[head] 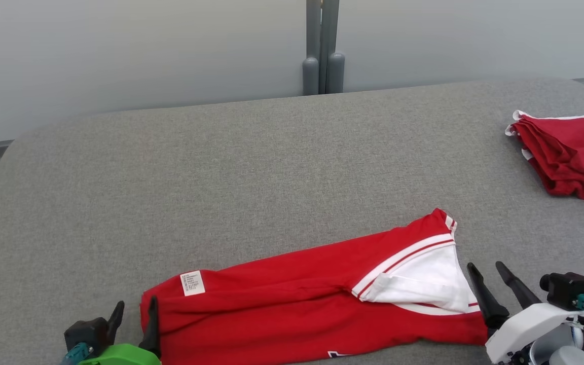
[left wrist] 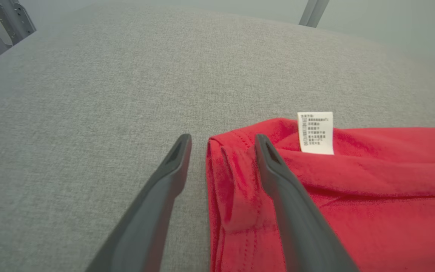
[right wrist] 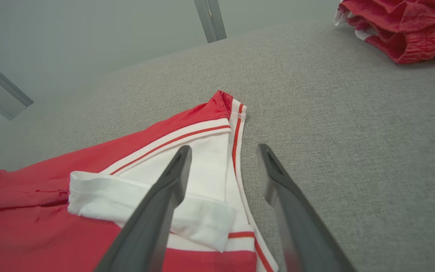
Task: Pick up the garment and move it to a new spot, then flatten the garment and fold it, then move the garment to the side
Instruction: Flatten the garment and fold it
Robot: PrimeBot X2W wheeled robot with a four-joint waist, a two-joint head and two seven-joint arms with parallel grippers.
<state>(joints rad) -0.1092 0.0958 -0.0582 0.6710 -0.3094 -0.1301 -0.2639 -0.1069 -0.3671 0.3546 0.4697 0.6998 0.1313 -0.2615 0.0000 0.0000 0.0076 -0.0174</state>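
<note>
The garment [head: 292,299] is red with a white, red-striped trim and lies folded into a long strip near the front edge of the grey padded table [head: 251,167]. A white care label [head: 192,283] sits near its left end. My left gripper [head: 135,314] stands open at that left end. In the left wrist view the left gripper [left wrist: 223,139] straddles the garment's [left wrist: 353,204] hem edge, one finger over the cloth and one over bare table. My right gripper [head: 484,267] is open at the white trimmed end. In the right wrist view the right gripper [right wrist: 224,149] straddles the striped edge of the garment [right wrist: 32,226].
Another red and white garment [head: 571,157] lies bunched at the far right of the table, also seen as a red heap [right wrist: 402,26] in the right wrist view. Grey posts [head: 322,56] stand behind the table against a pale wall.
</note>
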